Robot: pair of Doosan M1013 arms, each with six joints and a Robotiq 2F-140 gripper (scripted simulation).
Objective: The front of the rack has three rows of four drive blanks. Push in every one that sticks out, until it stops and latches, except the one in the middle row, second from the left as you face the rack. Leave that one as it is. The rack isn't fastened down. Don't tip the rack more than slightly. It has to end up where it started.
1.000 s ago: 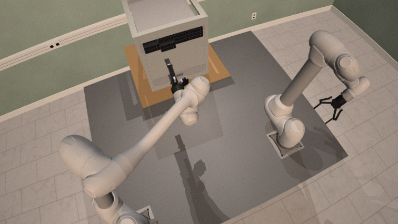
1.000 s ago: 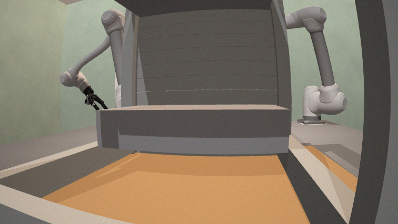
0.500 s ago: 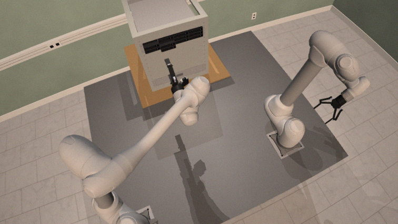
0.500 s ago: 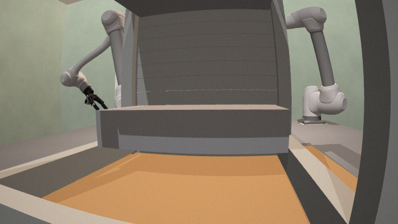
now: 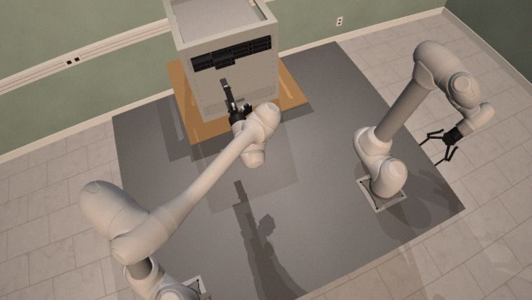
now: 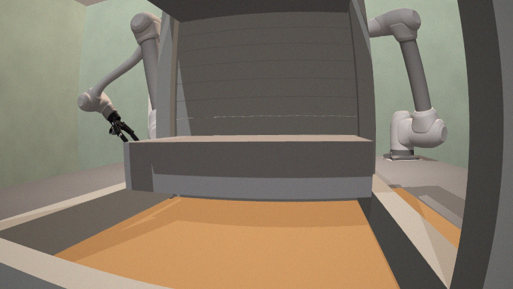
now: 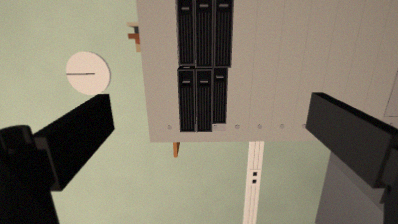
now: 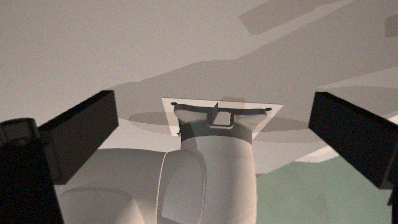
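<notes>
Top view: the rack (image 5: pixel 257 76) (image 6: pixel 251 157) (image 7: pixel 300 55) stands on an orange board (image 5: pixel 200 136) (image 6: pixel 233 251), its black drive blanks (image 5: pixel 251 47) (image 7: pixel 203 35) high on the front. My left gripper (image 5: pixel 231 93) (image 7: pixel 210 111) has its fingers wide apart, nothing between them, before the front. My right gripper (image 5: pixel 428 154) (image 6: pixel 131 140) (image 8: pixel 213 109), also spread and empty, is well off to the side. I expect light, stiff, slick-faced blanks, sliding until a catch resists; the loose rack probably weighs far more but could rock or creep. Nothing needs gripping: I'd bring the left fingers together and press mid-face, straight in, slowly. Count: one rack, two grippers, twelve blanks by the task, three rows of four; the left wrist view shows six, some cropped. One bottom-row blank, second from left, plainly juts; I can't settle how many others do.
</notes>
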